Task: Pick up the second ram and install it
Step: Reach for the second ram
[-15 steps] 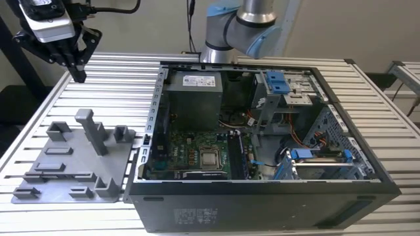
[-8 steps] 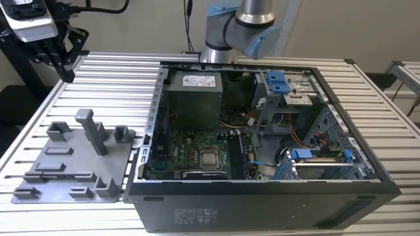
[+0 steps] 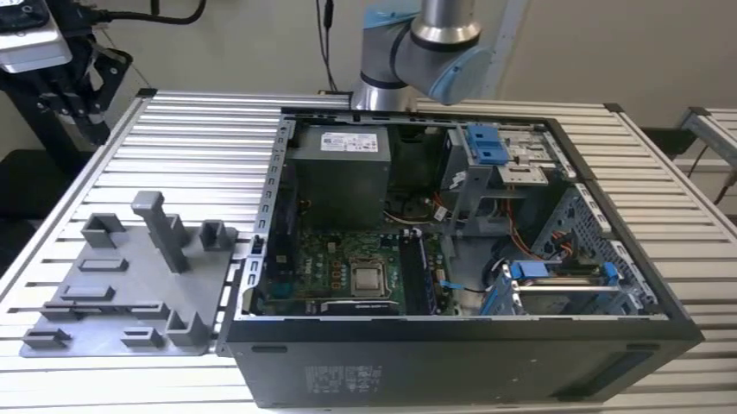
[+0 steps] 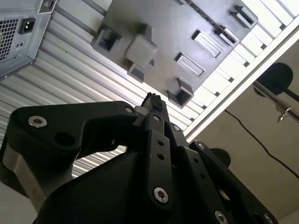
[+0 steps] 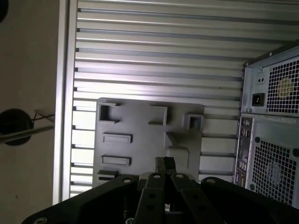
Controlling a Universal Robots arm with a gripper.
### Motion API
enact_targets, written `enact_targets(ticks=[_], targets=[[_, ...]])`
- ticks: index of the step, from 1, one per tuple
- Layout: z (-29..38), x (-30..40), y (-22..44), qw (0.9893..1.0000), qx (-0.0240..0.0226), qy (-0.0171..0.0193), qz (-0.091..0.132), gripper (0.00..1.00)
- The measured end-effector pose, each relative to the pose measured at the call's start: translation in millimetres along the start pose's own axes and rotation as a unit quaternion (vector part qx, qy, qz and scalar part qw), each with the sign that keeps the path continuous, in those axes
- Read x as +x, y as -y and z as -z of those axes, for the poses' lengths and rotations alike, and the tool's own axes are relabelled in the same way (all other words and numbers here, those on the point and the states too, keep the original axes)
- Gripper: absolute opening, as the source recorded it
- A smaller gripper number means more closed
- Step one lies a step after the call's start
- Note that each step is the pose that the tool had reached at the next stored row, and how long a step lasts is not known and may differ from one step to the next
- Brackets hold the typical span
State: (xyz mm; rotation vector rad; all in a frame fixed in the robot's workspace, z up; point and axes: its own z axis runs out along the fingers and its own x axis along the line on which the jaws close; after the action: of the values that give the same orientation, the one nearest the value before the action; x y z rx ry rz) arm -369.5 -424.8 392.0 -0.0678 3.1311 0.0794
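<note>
Our black gripper [image 5: 164,163] clenched, empty, above grey plastic fixture tray [image 5: 140,126]; we'd square wrist to slots, clear tall grey post [image 3: 161,228].

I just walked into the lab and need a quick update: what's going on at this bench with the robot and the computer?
A grey robot arm stands behind an open black desktop computer case lying on a slatted aluminium table. In the first wrist view its black pincer hangs above the grey plastic holder tray beside the case. It carries nothing.
</note>
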Motion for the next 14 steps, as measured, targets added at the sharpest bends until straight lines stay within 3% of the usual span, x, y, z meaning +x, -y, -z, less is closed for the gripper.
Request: enact_targets(ticks=[6,11,14], targets=[[0.1,15.4,-0.7,1.0,-0.0002,-0.0033,0.002,0.11],[0.1,29.9,-1.3,1.0,-0.0002,-0.0039,0.004,0.11],[0.1,35.1,-1.5,1.0,-0.0002,-0.004,0.005,0.11]])
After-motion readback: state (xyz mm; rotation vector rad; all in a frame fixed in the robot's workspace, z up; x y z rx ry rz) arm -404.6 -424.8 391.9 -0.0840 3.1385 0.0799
